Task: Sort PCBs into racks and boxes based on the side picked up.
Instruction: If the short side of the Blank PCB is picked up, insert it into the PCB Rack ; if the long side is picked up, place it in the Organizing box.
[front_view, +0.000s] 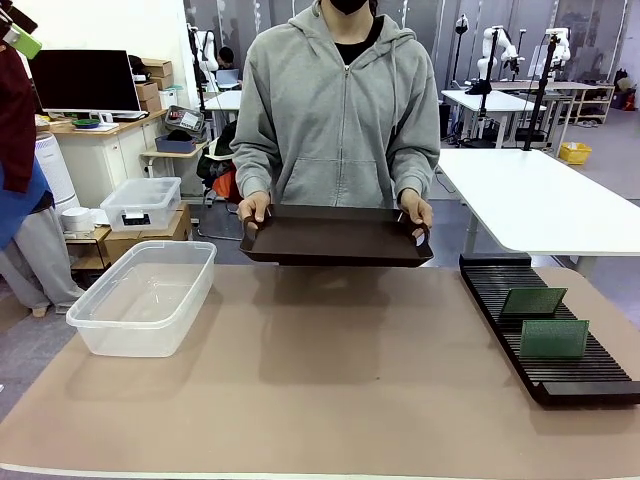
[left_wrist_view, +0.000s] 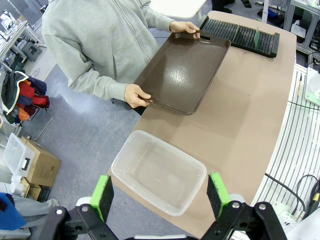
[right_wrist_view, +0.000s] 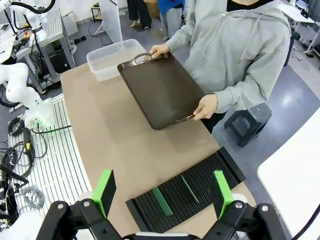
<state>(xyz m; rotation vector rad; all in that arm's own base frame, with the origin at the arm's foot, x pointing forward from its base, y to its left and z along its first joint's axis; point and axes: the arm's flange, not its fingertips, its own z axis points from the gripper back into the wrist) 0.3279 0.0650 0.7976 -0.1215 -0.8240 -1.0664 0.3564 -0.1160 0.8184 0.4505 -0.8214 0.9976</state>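
Note:
Two green PCBs (front_view: 553, 338) (front_view: 533, 301) stand upright in slots of the black rack (front_view: 580, 378) at the table's right. In the right wrist view the same PCBs (right_wrist_view: 161, 200) (right_wrist_view: 189, 188) sit in the rack (right_wrist_view: 210, 172) right below my open right gripper (right_wrist_view: 162, 189). The clear box (front_view: 145, 297) rests on the table's left with nothing inside; it lies under my open left gripper (left_wrist_view: 161, 193) as the box (left_wrist_view: 159, 171). A person holds a dark brown tray (front_view: 335, 238) by both handles above the far table edge.
A smaller lidded clear container (front_view: 142, 203) sits on cardboard boxes off the table at far left. The person's hands (front_view: 254, 209) grip the tray (left_wrist_view: 182, 70) at both ends. A white table (front_view: 545, 195) stands at the far right.

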